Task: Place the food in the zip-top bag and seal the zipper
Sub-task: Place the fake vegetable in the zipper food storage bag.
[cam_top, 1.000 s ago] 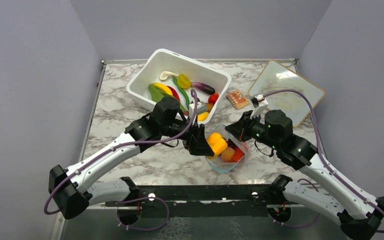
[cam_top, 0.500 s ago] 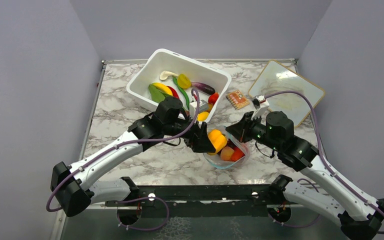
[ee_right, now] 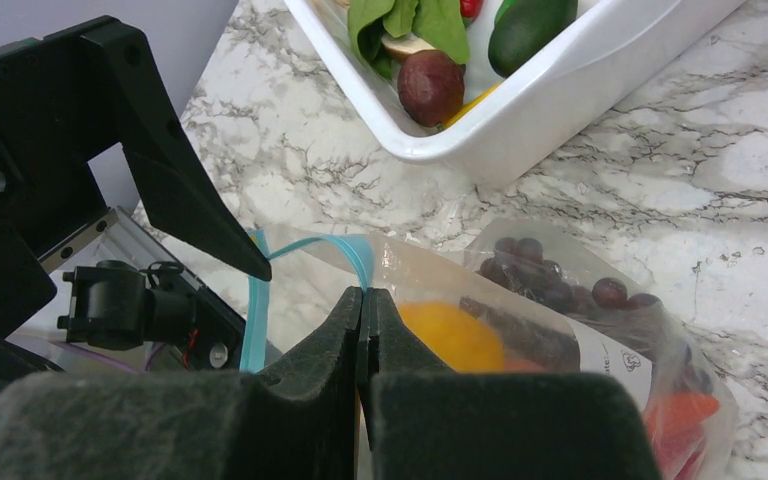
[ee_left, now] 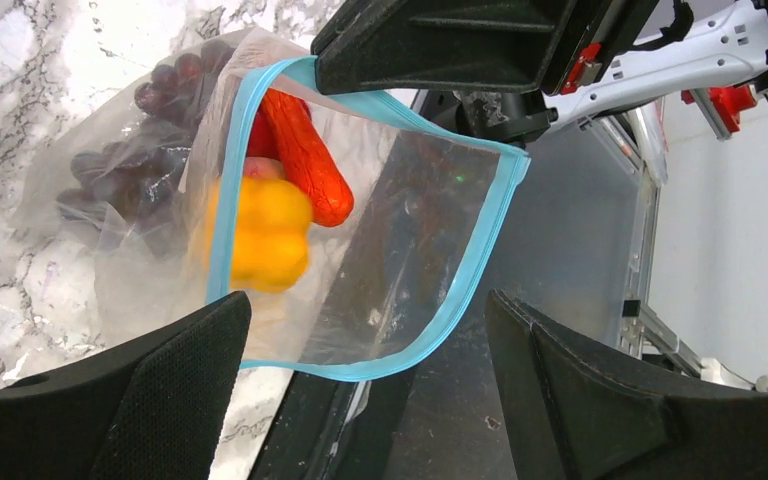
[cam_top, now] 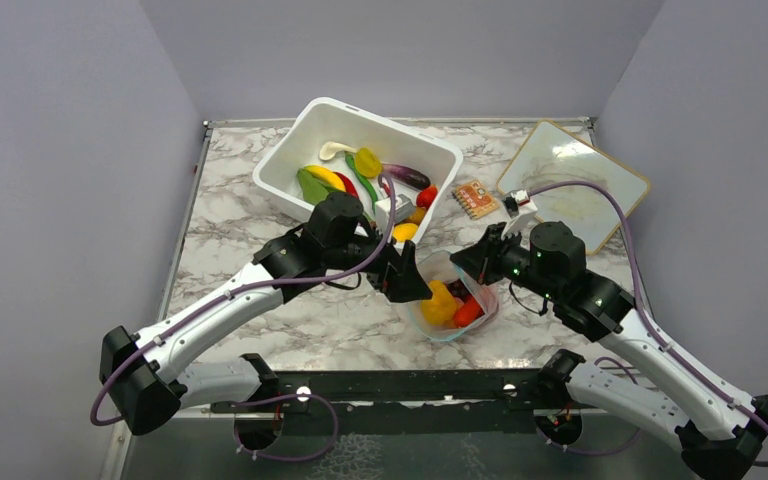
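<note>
Left gripper (ee_left: 360, 335) hangs wide open, empty, facing the bag (ee_left: 410, 230), which sits on the table (cam_top: 240, 210) near the tub (cam_top: 360, 150). Pepper (ee_left: 265, 230), carrot (ee_left: 305, 160) and grapes (ee_left: 160, 95) are inside. Right gripper (ee_right: 363, 305) pinches the bag's rim, fingers closed. Zipper (ee_right: 256, 300) gapes unsealed. The red bit behind the carrot is maybe an apple.

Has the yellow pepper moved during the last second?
Yes. The yellow pepper dropped lower into the zip-top bag, ending farther from the white tub.
</note>
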{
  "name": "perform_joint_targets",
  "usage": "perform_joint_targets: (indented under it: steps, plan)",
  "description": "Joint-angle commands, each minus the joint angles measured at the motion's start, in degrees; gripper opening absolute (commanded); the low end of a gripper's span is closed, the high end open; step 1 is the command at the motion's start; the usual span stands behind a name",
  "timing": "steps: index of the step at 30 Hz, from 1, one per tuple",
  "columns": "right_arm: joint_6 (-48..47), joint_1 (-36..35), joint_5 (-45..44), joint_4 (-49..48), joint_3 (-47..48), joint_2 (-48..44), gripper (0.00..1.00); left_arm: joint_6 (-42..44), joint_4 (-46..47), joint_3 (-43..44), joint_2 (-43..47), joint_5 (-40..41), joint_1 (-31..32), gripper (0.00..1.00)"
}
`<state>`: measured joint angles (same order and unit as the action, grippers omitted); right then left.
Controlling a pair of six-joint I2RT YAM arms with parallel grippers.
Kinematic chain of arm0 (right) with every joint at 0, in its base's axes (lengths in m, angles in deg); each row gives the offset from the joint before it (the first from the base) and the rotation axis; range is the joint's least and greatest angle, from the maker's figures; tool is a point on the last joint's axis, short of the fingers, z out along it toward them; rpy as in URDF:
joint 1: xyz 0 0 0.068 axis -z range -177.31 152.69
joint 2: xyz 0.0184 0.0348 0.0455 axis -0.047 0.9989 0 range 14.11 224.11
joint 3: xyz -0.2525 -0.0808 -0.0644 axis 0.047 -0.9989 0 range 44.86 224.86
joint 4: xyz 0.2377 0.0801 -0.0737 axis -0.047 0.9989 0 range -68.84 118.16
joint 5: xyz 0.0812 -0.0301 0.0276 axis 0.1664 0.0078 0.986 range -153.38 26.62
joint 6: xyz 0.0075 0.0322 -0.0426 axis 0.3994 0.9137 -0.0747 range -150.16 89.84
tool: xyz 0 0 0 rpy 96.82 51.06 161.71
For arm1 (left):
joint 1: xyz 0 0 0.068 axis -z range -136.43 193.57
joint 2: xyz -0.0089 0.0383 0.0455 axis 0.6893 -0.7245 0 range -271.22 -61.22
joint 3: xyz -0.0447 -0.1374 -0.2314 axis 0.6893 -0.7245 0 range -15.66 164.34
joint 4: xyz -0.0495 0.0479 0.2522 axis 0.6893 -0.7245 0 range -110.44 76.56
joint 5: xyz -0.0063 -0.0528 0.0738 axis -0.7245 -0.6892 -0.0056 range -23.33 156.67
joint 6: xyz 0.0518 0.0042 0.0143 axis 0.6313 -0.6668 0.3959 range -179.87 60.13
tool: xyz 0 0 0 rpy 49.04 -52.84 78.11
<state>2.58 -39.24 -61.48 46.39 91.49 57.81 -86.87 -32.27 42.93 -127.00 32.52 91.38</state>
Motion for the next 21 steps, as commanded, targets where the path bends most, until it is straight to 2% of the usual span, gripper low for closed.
perform_joint_targets:
  steps: [1, 6, 10, 14, 16, 21]
  plan:
    - [-0.3, -0.1, -1.2, -2.1, 0.3, 0.0, 0.01, 1.1, -1.1, 2.4, 1.3, 2.5, 0.3, 0.89]
    - [-1.1, -0.1, -0.8, -2.3, 0.3, 0.1, 0.01, 1.7, -1.8, 3.1, 2.7, 6.2, 0.4, 0.86]
    - [-4.3, 0.0, -0.8, -1.6, 0.6, 0.3, 0.01, 3.4, -4.0, 3.0, 4.7, 13.8, 0.3, 0.80]
    - [-10.1, -0.1, 0.5, 0.3, 2.2, 1.9, 0.01, 4.3, -4.4, 0.8, 6.2, 20.6, 0.4, 0.80]
    - [-11.8, -0.1, 0.4, 2.5, 3.7, 3.2, 0.01, 4.5, -3.9, 0.0, 6.0, 20.0, 0.4, 0.79]
    - [-14.6, -0.1, 1.7, 4.5, 4.7, 3.5, 0.01, 5.9, -2.8, -0.4, 2.8, 15.6, 0.4, 0.70]
